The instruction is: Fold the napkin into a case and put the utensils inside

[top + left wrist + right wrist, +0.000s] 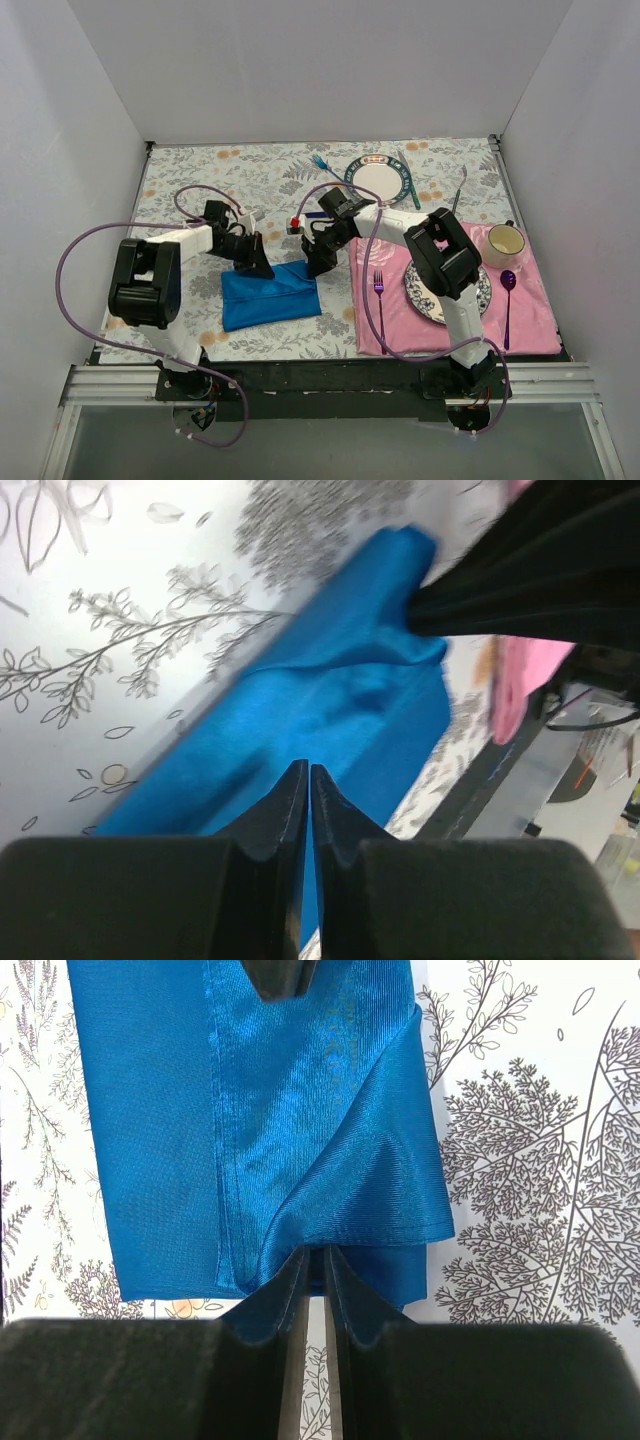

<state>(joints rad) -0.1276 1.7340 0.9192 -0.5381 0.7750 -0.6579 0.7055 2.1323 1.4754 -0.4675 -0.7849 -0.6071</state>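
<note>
Napkin [268, 298] cloth rises in a small tent to the tips of the right gripper [315, 1257], whose fingers are pinched almost together on the lifted edge at the cloth's far right corner. The left gripper [308, 770] stands at the middle of the same cloth's far edge with its fingers pressed together. From its wrist view I cannot tell whether any fabric is caught between them.

Around both grippers the napkin lies as a folded blue rectangle with overlapping layers and a hemmed flap showing. It rests on the floral surface [200, 180] in front of the two arms and a little left of centre. Just right of it is a pink placemat [540, 325] carrying a patterned plate partly hidden by the right arm, a purple fork [378, 285], a purple spoon [508, 292] and a cup [505, 241].

Well apart at the far side, a light-blue fork [321, 162] lies just left of a second plate [380, 180], and a slim dark knife [458, 190] lies to that plate's right.
</note>
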